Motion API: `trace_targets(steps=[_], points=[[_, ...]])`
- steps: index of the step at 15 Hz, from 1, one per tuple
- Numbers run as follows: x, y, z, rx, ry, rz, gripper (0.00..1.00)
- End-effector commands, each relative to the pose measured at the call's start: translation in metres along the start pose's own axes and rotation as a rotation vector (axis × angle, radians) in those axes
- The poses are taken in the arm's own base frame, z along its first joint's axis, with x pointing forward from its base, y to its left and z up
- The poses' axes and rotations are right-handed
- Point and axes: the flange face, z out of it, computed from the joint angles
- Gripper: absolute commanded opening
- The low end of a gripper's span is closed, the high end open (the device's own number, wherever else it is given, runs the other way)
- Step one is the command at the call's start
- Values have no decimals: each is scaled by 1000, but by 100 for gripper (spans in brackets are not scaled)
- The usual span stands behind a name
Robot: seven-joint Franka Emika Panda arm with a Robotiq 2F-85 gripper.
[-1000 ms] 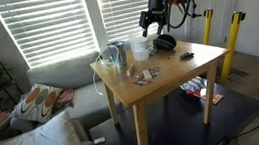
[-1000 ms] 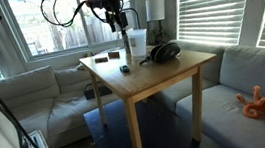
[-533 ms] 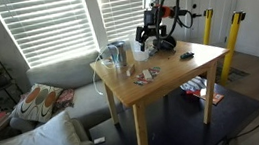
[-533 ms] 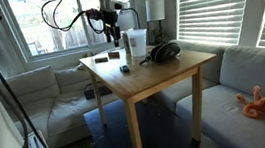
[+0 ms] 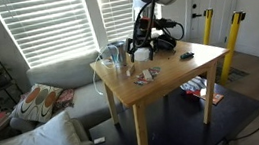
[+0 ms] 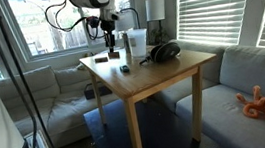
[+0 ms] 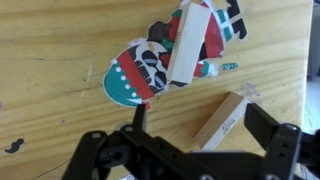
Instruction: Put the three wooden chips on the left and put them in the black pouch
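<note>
The wooden chips lie in a small cluster (image 5: 148,75) near the table's edge. In the wrist view the cluster is flat pieces painted red, green, black and white (image 7: 140,75), a pale wooden strip (image 7: 188,40) lying across them, and a second strip (image 7: 222,120) lying alone. My gripper (image 7: 200,122) is open and empty, hovering above the table with the lone strip between its fingers. It also shows in both exterior views (image 5: 136,47) (image 6: 111,48). The black pouch (image 6: 163,52) sits at the table's back, partly behind the arm in an exterior view (image 5: 169,40).
A metal cup (image 5: 115,54) and a translucent white tub (image 6: 137,43) stand close to the gripper. A small flat dark object (image 5: 186,55) lies mid-table. The wooden table (image 5: 171,82) stands between sofas; yellow posts (image 5: 235,43) stand beyond it.
The arm has swung away from above the black pouch and come down towards the chip cluster. The gripper stays open. Nothing on the table has moved.
</note>
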Motion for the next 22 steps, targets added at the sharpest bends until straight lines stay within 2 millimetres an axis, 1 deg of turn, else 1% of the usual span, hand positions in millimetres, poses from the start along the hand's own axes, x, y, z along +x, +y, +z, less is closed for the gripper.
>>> trace_targets(steps=[1, 4, 5, 6, 10, 13, 16, 17, 22], points=[[9, -19, 7, 26, 32, 97, 100], [11, -29, 18, 19, 43, 132, 100], [11, -32, 21, 16, 47, 134, 82], [12, -35, 25, 0, 55, 131, 74], [13, -43, 34, -45, 64, 114, 44], [12, -51, 28, -71, 91, 88, 24], [9, -54, 13, -100, 119, 56, 3], [9, -54, 9, -108, 121, 48, 0], [7, -55, -3, -107, 100, 46, 0]])
